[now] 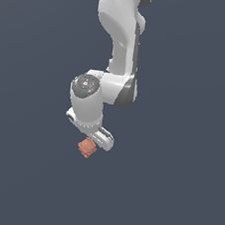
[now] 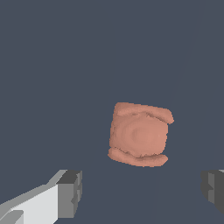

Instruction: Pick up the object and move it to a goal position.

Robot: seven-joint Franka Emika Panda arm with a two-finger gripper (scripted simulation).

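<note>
in the exterior view the white gripper [image 1: 96,141] hangs just above the small reddish-orange object [image 1: 86,147], which lies on the flat dark ground [image 1: 173,203]. in the wrist view the fingers [image 2: 70,193] stand wide apart with the object [image 2: 140,134] ahead of the gap, untouched. judging by this, the approach is nearly done, while grasping, lifting and carrying to the goal remain.

A bare simulated scene — flat, featureless slate-blue ground [image 1: 174,193] — no furnishings.
</note>
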